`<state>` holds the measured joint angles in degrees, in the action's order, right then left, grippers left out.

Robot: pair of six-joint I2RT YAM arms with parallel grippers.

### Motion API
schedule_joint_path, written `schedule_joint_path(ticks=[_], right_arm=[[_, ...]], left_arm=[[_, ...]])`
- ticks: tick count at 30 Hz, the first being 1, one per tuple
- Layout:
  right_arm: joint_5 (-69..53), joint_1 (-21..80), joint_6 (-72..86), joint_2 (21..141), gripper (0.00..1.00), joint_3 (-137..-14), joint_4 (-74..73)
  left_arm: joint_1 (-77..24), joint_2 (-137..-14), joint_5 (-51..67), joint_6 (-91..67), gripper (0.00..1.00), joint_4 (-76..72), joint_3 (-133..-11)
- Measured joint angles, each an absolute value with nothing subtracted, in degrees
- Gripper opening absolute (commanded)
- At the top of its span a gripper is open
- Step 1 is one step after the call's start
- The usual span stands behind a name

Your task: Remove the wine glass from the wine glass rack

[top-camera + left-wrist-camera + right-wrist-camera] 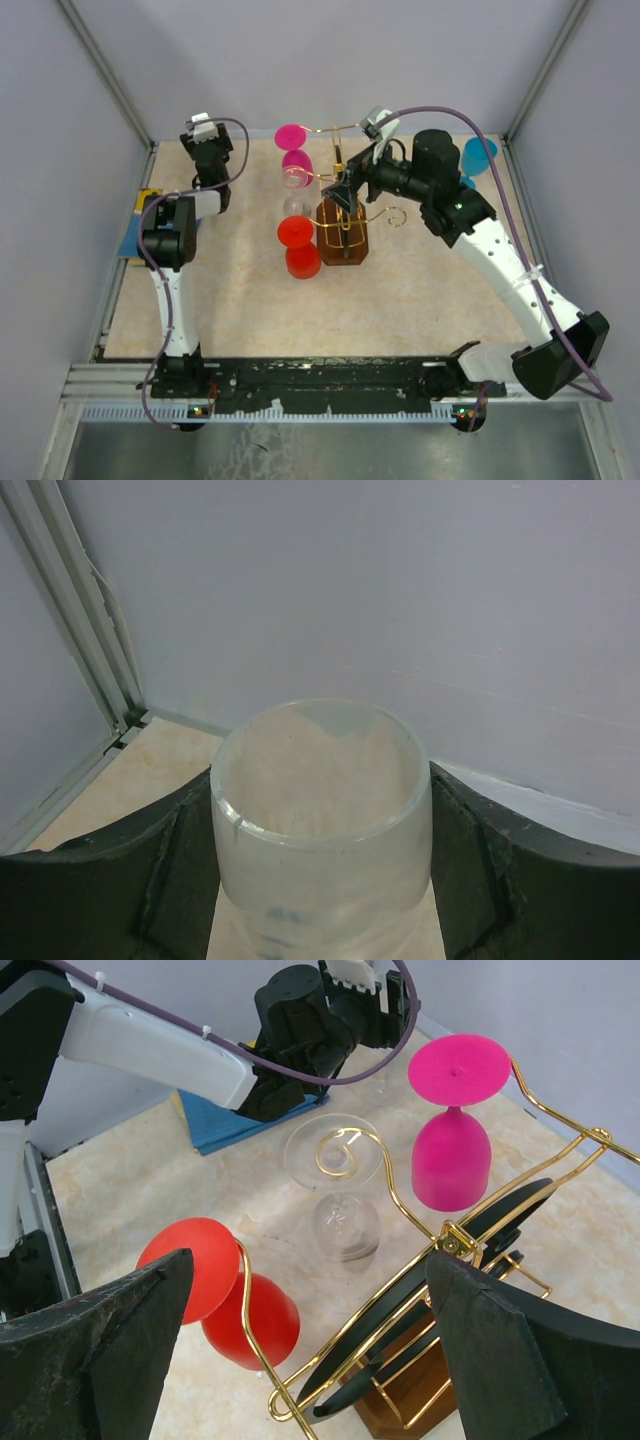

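A frosted clear wine glass fills the left wrist view, its bowl pressed between both dark fingers of my left gripper. That gripper is at the back left corner, facing the wall. The gold wire wine glass rack stands mid-table on its brown base. From its arms hang upside down a pink glass, a clear glass and a red glass. My right gripper hovers over the rack, open, holding nothing.
A blue glass stands at the back right behind the right arm. A blue pad lies at the left table edge. Grey walls close in the back and sides. The left arm shows beyond the rack.
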<state>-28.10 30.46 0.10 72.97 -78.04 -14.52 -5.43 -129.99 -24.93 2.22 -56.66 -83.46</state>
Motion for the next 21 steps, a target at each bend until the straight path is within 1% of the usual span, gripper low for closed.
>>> schedule_joint_path(ticks=[2,4,14,16,21], right_arm=[[-28.6,30.2,0.3,73.0,0.99,-78.0,-14.2],[-28.9,29.9,0.3,73.1,0.99,-78.0,-14.0],[-30.2,29.0,0.9,73.2,0.99,-78.0,-12.7],[-30.2,28.9,1.1,73.2,0.99,-78.0,-12.7],[-30.6,28.8,2.1,73.2,0.99,-78.0,-11.9]], left_arm=[[-5.4,-130.0,-25.1,2.5,0.75,-56.6,-83.5],[-5.4,-130.0,-25.1,2.7,0.78,-56.7,-83.5],[-5.5,-130.0,-24.9,4.0,0.92,-57.9,-83.4],[-5.5,-130.0,-24.9,4.0,0.98,-57.9,-83.4],[-5.7,-129.0,-25.0,4.4,1.0,-58.3,-80.9]])
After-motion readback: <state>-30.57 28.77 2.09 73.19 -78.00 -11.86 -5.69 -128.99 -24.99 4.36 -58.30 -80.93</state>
